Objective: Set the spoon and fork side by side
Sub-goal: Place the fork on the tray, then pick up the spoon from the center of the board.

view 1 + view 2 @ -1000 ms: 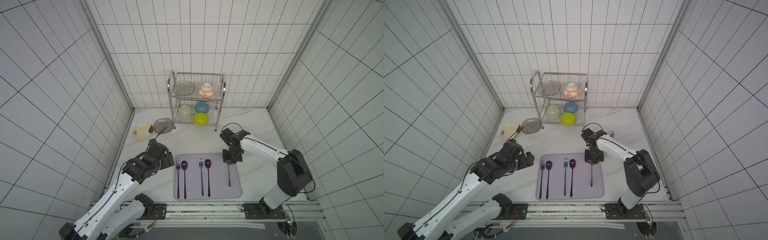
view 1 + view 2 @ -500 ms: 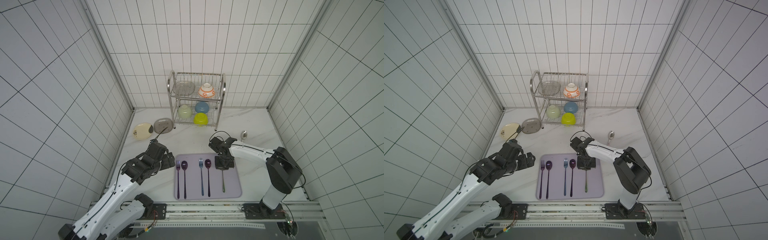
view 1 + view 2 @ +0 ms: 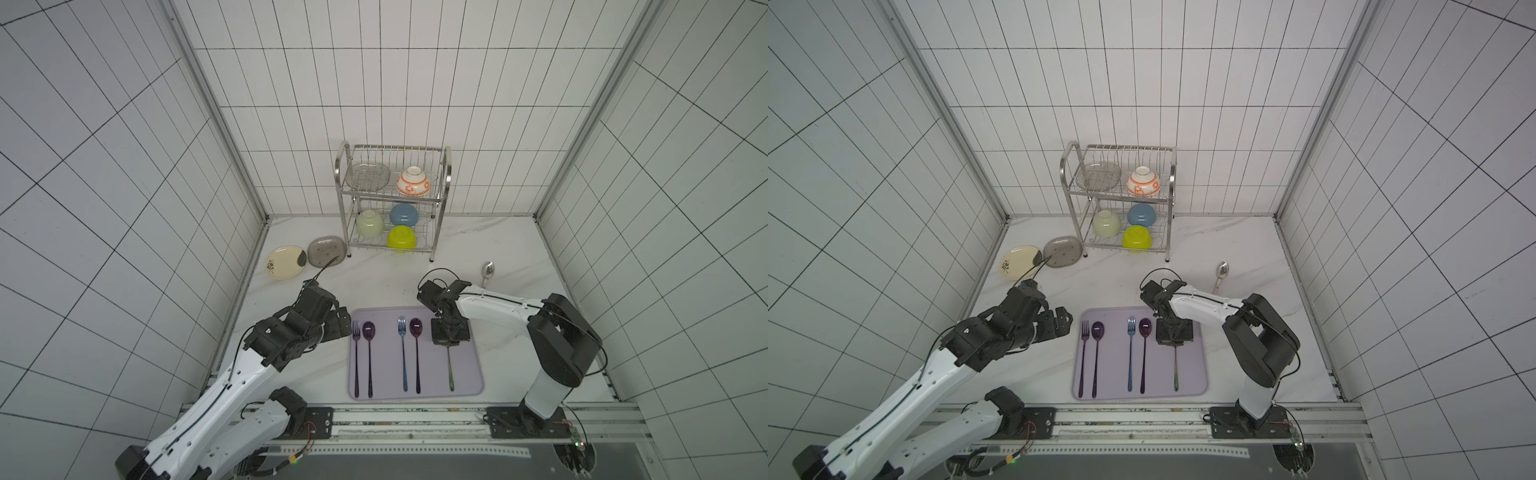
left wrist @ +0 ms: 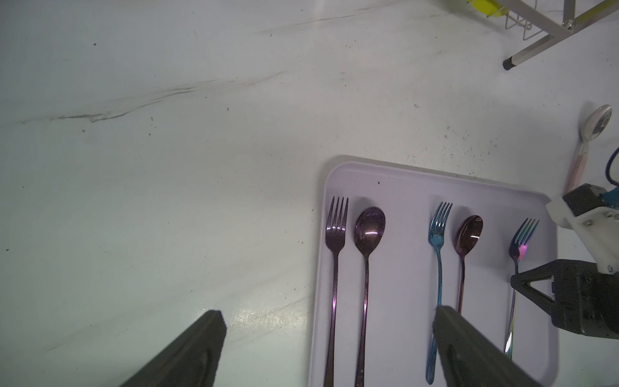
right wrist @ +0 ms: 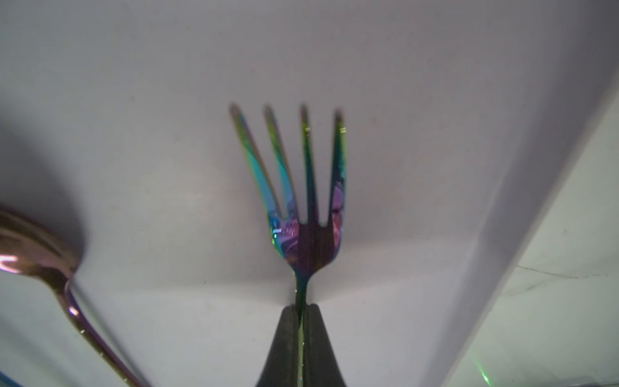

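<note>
Our right gripper pinches the fork over the tray, left gripper spread; releasing it skewed, we could leave no room for the spoon at the tray's one o'clock.

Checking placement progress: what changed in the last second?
The right gripper, still shut on the rainbow fork, carried it toward the front of the tray, lining it up right of the purple spoon. The arm's swing uncovered the silver spoon on the table. The left gripper stayed open beside the tray; the other placed cutlery did not move.
</note>
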Controlling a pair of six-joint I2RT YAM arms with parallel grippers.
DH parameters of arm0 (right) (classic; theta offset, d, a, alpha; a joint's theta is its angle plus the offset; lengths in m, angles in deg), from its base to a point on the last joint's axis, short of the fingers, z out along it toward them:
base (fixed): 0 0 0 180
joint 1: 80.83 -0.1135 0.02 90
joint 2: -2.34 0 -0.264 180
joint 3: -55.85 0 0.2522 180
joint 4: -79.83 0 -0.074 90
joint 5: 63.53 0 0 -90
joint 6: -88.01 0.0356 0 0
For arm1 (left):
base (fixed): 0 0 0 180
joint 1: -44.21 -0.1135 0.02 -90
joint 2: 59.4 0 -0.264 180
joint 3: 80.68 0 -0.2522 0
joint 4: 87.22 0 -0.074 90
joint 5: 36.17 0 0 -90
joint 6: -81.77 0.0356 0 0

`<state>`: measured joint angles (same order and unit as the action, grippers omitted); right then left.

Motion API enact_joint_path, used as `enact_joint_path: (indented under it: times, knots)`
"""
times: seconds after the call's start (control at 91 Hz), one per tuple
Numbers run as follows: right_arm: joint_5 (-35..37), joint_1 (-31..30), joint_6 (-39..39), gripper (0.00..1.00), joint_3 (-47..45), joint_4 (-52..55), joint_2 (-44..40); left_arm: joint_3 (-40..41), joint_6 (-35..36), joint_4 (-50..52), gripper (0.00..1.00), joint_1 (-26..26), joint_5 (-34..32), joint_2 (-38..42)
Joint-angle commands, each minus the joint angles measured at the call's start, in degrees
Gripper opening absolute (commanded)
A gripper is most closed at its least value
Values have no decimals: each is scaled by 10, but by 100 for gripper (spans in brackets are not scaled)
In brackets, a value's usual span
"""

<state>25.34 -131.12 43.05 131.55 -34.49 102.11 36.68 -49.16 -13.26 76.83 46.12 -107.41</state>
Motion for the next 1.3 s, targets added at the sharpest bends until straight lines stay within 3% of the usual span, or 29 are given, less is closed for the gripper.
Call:
enact_joint_path:
  times: [0.0, 0.231, 0.473, 0.714, 0.912, 1.055, 1.286]
  knots:
    - [5, -4, 0, 10, 5, 11, 14, 4, -1, -10, 98, 5, -13, 7]
    - [10, -4, -9, 29, 20, 31, 10, 4, -6, -8, 98, 11, -22, 11]
    - [31, 10, -39, 38, 70, 80, -46, 5, -7, -8, 98, 14, -27, 10]
    - [-3, 181, -112, 47, 74, 79, -92, 6, -7, -18, 98, 13, -25, -10]
    - [-45, 339, -173, 49, 127, 43, -15, -9, -9, -26, 98, 12, -18, -47]
    - [-63, 399, -191, 49, 184, 18, 62, -25, -12, -25, 98, 11, 1, -74]
    - [-67, 417, -213, 47, 240, 12, 149, -28, -14, -10, 98, 11, 12, -101]
